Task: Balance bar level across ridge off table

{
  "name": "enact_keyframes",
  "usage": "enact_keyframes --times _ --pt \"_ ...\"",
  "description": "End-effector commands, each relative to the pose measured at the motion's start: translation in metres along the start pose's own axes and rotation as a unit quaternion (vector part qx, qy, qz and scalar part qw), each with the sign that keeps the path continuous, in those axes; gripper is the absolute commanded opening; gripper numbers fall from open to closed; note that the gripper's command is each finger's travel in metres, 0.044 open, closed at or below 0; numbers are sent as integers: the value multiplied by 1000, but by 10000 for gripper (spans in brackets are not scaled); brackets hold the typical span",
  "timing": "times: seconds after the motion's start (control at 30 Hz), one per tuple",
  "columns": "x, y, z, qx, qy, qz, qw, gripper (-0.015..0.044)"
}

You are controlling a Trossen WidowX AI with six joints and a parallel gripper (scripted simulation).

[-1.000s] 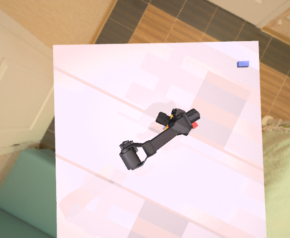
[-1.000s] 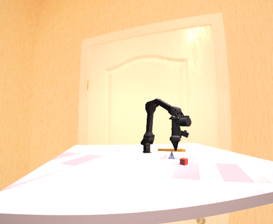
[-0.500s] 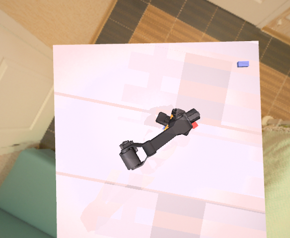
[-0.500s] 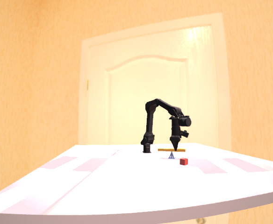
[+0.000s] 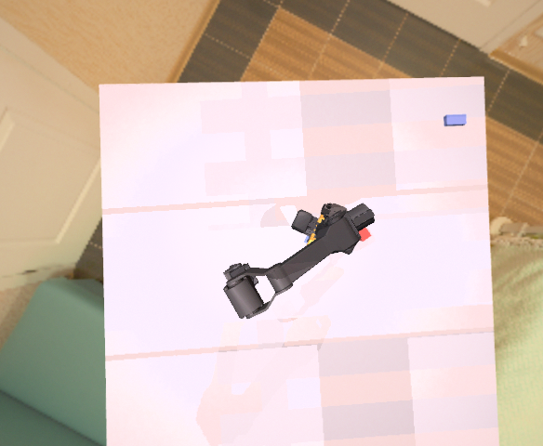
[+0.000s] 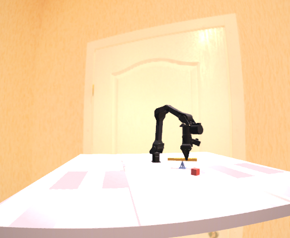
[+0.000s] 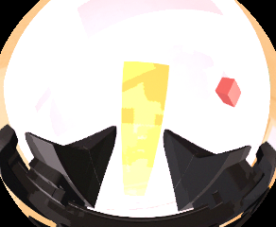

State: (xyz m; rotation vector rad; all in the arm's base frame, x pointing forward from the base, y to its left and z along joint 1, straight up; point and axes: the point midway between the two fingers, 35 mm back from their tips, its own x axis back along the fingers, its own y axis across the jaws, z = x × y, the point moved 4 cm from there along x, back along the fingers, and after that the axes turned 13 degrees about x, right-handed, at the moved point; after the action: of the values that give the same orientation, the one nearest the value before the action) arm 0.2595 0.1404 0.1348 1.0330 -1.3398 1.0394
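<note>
Apart on both sides, the jaws of my gripper (image 5: 321, 225) (image 6: 186, 159) (image 7: 140, 130) hold nothing; the yellow bar (image 5: 311, 236) (image 6: 174, 159) (image 7: 143, 142) lies between them, above the blue ridge (image 6: 182, 165). I should widen evenly, then lift straight up.

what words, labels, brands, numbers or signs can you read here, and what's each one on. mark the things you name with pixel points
None that can be read: no lettering shows on the yellow bar (image 6: 174, 159) (image 7: 143, 109), the red cube (image 6: 195, 171) (image 7: 228, 92), the blue block (image 5: 455, 120) or the black arm (image 5: 317, 254) (image 6: 159, 128).
</note>
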Motion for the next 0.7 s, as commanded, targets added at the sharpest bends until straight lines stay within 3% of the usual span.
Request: enact_keyframes --times 0.0,0.2,0.33,0.57,0.67 --pt "0 0 0 0 0 0 1000 290" --pt "0 0 0 0 0 0 1000 440" --pt "8 -1 -1 0 0 0 1000 440" --pt "92 -1 -1 0 0 0 1000 440" --pt "100 0 0 0 0 0 1000 440"
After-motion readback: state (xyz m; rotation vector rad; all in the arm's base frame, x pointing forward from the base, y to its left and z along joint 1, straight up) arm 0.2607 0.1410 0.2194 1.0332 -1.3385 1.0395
